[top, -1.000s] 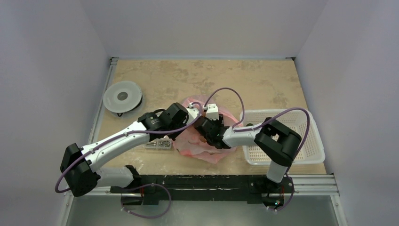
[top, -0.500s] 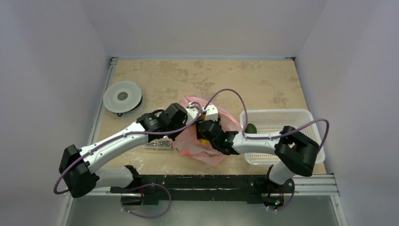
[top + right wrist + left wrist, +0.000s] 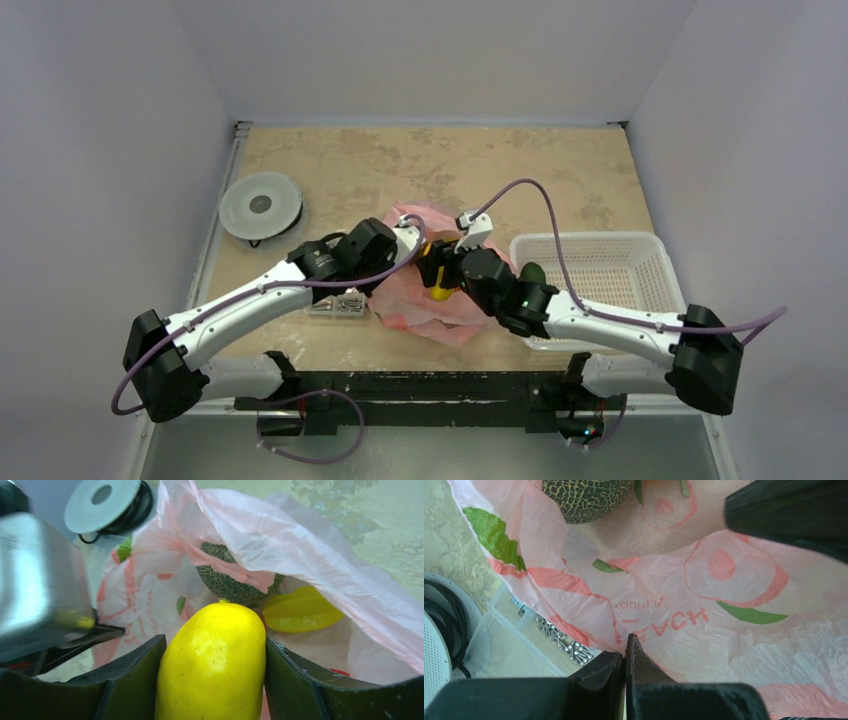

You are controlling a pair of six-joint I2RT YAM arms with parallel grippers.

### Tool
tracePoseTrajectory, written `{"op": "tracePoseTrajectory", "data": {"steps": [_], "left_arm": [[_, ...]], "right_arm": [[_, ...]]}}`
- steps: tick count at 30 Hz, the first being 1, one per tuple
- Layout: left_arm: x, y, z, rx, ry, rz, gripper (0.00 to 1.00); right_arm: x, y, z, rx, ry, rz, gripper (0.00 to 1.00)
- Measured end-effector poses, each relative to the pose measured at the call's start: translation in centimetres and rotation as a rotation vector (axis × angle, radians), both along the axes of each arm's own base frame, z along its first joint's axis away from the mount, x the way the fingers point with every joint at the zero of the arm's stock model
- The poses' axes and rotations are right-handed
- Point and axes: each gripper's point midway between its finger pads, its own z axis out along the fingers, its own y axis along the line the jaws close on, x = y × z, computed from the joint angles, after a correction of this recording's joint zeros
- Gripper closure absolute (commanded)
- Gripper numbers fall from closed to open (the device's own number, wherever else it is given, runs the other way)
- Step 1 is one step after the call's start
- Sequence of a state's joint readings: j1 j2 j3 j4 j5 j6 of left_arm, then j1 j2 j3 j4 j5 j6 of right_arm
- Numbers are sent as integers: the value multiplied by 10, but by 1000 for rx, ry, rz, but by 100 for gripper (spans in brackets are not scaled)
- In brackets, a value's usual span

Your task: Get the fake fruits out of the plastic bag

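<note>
L gripper (image 3: 625, 647) pinched shut on bag (image 3: 704, 580) edge, R gripper (image 3: 212, 647) clamps yellow fruit (image 3: 212, 670) at bag's mouth. Green melon (image 3: 225, 582) + star piece (image 3: 300, 611) + red item sit deeper in bag, so 3 more after this 1 imo.

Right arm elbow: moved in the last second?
Yes. In the top view the elbow swung down and right, from above the basket to beyond its near right corner.
</note>
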State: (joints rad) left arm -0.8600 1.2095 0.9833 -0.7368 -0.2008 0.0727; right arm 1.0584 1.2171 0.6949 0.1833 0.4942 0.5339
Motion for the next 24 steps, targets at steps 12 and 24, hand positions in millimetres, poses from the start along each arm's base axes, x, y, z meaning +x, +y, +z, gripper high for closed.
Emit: {"op": "tracePoseTrajectory", "data": {"steps": [12,24], "left_arm": [[1,2,3,0,-14,7,100],[1,2,4,-3,-18,9,100]], "right_arm": [[17,-73,102,34,-102,-257,100],[42,-280,10,-66,230,-864,100]]}}
